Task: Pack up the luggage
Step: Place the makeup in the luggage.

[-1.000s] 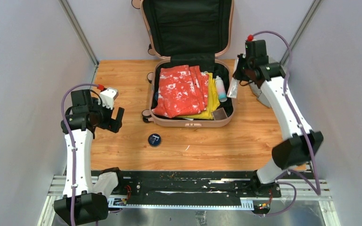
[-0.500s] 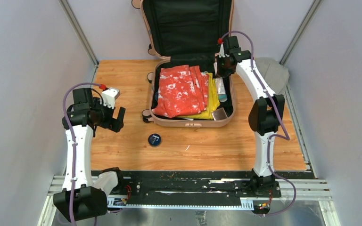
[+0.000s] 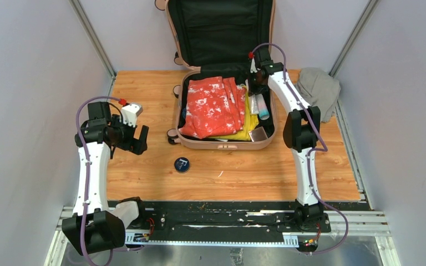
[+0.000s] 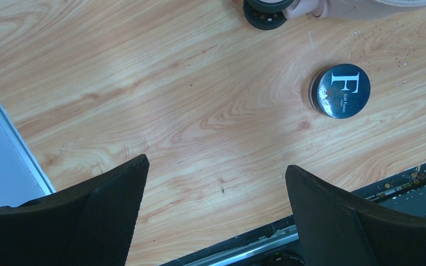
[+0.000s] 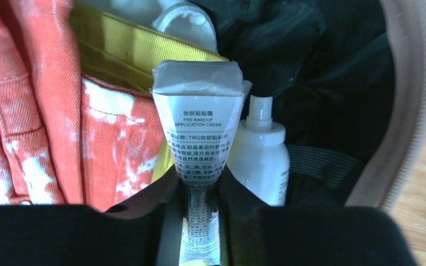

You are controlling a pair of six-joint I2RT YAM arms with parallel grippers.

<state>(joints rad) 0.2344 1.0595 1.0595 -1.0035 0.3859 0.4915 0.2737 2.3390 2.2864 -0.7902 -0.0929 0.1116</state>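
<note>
Right gripper: my jaws, nearly closed, pinch a white cream tube beside a white pump bottle inside the luggage. The tube's lower end is hidden between my fingers.

Left gripper: jaws spread wide, holding nothing, over the table near a round dark tin.

Luggage: pale pink shell, black lining, open at the table's far edge. Its lid stands upright with the top cut off, and an orange garment lies inside.

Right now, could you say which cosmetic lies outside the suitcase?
The round dark-blue tin marked F, on the table; the cream tube and pump bottle are inside the pink suitcase.
</note>
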